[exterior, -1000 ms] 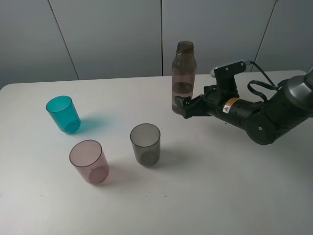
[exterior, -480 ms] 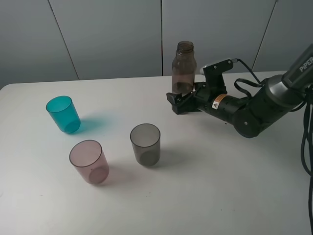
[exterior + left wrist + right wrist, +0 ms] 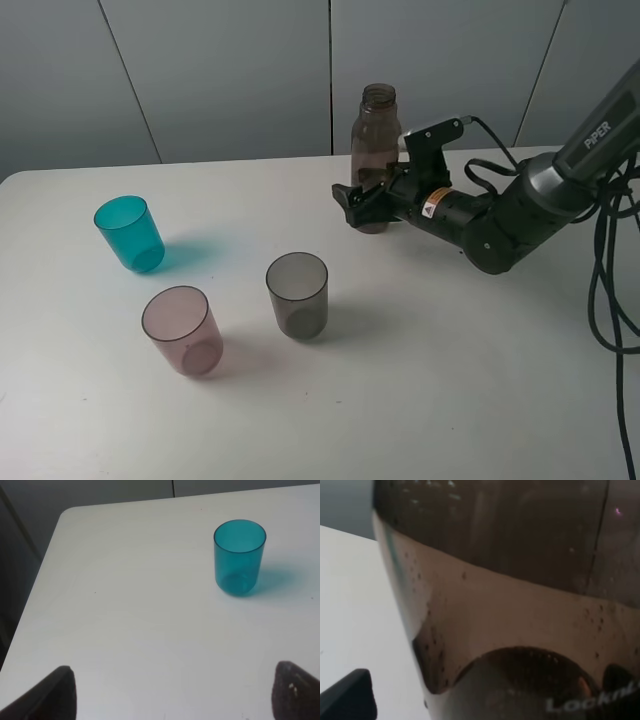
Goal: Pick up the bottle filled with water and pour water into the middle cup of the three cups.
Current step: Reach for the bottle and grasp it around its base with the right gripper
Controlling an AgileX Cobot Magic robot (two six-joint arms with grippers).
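Observation:
A brown see-through bottle [image 3: 375,135], uncapped and holding some water, stands upright at the back middle of the white table [image 3: 450,350]. My right gripper [image 3: 364,201] is open, with its jaws on either side of the bottle's lower part. In the right wrist view the bottle [image 3: 500,605] fills the frame and a strip of table shows between it and one finger [image 3: 347,695]. Three cups stand to the left: teal [image 3: 130,232], pink [image 3: 182,330] and grey [image 3: 297,294]. My left gripper [image 3: 172,695] is open and empty, short of the teal cup [image 3: 239,557].
The right arm [image 3: 500,215] reaches in from the right with its cables [image 3: 605,290] hanging near the table's right edge. A grey panelled wall [image 3: 220,70] stands behind the table. The table's left edge [image 3: 37,595] shows in the left wrist view.
My right gripper has moved left toward the bottle and now straddles its lower part. The bottle and the cups have not moved.

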